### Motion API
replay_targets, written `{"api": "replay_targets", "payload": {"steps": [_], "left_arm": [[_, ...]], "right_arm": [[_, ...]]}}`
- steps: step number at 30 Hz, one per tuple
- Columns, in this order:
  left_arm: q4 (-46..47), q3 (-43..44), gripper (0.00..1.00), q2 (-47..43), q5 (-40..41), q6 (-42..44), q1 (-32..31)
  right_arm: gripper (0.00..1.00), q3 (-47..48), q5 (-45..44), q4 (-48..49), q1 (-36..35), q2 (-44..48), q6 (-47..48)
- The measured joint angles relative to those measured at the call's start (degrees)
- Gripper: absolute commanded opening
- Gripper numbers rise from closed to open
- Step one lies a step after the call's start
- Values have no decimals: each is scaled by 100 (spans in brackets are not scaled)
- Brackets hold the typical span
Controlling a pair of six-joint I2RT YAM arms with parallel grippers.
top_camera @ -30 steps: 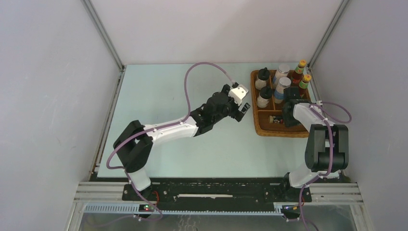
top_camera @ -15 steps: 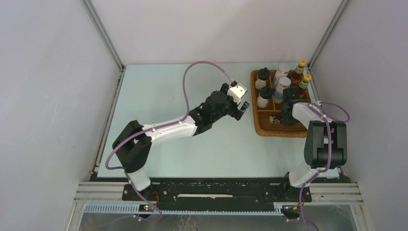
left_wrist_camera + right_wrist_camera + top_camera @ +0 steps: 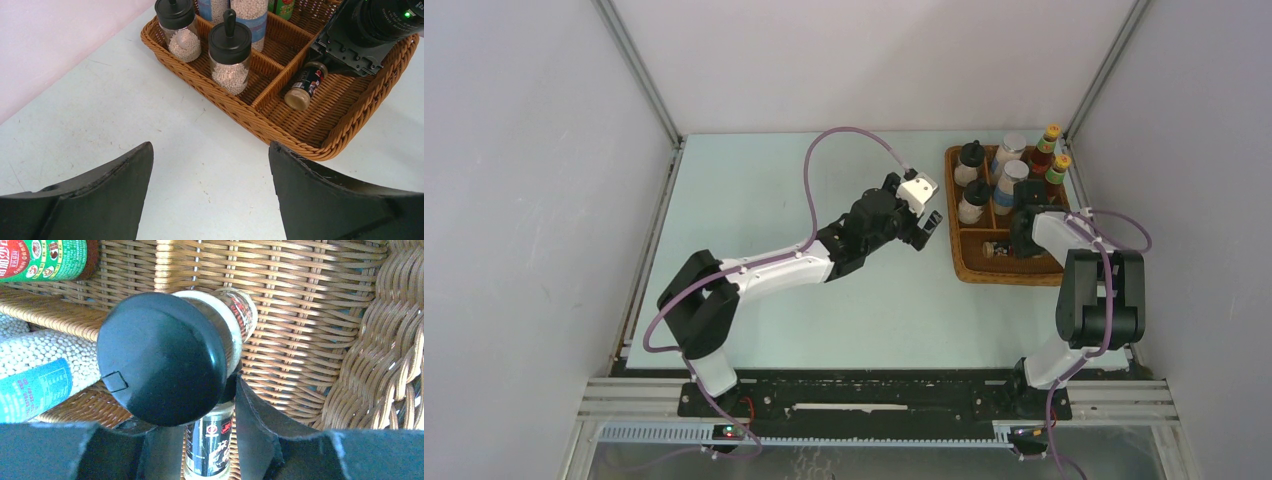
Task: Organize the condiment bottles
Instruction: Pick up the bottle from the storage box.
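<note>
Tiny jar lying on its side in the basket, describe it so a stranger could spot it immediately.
Start at the brown wicker tray at the table's far right, then the compartment under the right claw. The tiny dark jar there lies on its side, pale end showing, while the black-lidded jars next door stand upright.
</note>
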State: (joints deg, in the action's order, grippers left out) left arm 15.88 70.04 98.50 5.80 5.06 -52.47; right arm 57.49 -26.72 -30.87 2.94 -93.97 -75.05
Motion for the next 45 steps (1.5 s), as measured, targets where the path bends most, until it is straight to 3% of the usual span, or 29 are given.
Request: {"api": "replay_targets", "payload": {"steps": [17, 45], "left_arm": [[-20, 0, 90, -4, 0, -11, 0], [-328, 0, 89, -293, -92, -85, 0]], "right_arm": [[0, 0, -179, 42, -428, 101, 597], [0, -179, -623, 474, -1303, 1226, 2114]]}}
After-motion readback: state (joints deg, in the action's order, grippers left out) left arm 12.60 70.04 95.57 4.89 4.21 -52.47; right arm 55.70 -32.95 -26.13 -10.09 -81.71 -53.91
